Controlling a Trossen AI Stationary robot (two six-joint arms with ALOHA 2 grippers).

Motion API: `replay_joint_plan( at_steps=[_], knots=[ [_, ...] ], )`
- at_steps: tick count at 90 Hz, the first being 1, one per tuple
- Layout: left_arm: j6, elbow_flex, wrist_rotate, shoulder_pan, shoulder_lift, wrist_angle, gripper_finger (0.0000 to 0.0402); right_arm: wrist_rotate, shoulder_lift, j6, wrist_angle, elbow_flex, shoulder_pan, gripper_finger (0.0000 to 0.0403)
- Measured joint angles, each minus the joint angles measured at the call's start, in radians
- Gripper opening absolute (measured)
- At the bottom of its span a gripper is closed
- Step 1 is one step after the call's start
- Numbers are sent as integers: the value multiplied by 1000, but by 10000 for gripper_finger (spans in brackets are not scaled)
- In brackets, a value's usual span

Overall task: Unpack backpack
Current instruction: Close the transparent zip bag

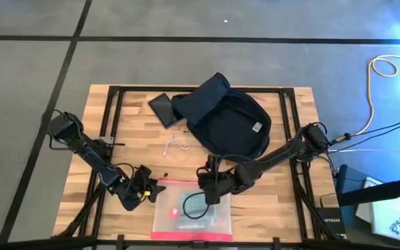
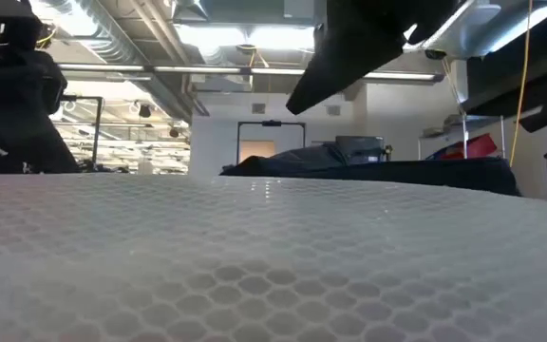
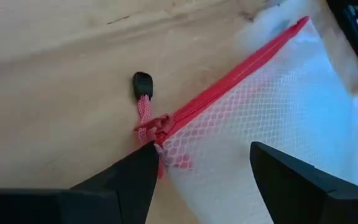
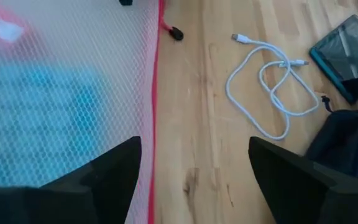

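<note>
With the large dark navy fabric backpack (image 1: 226, 118) lying at the far side of the wooden desk (image 1: 123, 132), the spread left end effector (image 3: 199, 163) straddles the clear red-edged mesh pouch's (image 1: 190, 212) zipper corner and may drag it instead of unzipping; right end effector (image 4: 191, 163) likewise spread.

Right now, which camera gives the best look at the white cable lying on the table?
The right wrist view: the white cable lies in its upper right part, loops and both plugs visible. The high view shows it small, beside the backpack. The low and left wrist views don't show it.
</note>
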Motion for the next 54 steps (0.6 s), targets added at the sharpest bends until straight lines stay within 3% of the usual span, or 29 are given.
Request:
replay_joint_plan(
  at_steps=[13, 39, 54],
  knots=[
    [31, 0, -33, -12, 0, 24, 198, 0, 0, 0, 9, 0, 0, 280],
    [126, 0, -59, -28, -3, 85, 22, 0, 0, 0, 8, 0, 0, 280],
    [208, 0, -99, -33, -48, 77, 3, 0, 0, 1, 11, 0, 0, 280]
  ],
)
